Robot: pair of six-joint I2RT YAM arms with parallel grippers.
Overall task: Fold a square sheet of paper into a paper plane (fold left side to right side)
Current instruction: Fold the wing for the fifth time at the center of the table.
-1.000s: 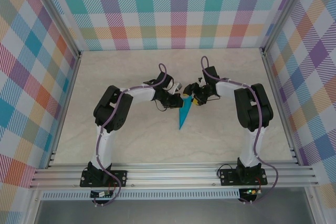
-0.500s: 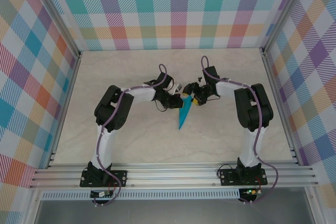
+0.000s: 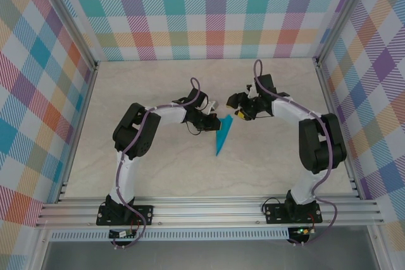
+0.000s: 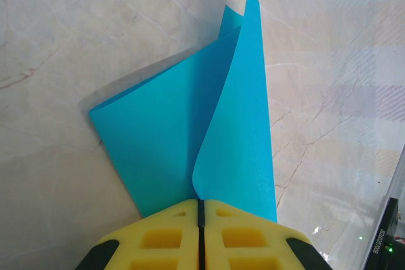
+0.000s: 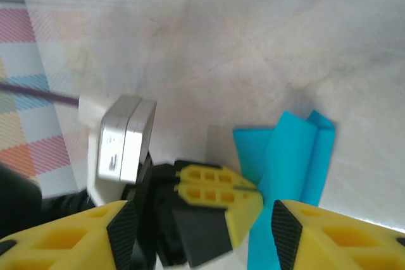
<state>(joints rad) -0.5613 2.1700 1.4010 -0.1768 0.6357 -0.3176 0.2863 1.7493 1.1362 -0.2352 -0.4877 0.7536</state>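
With the left gripper (image 4: 200, 210) clamped on the paper plane's (image 4: 166, 137) wide end, lower the right gripper (image 3: 238, 107), jaws apart, onto the raised flap (image 4: 243, 93).

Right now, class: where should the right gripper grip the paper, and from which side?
Probably the paper's raised flap, from the right: it curls off the table, leaving room beneath. The left gripper clamps it from the left.
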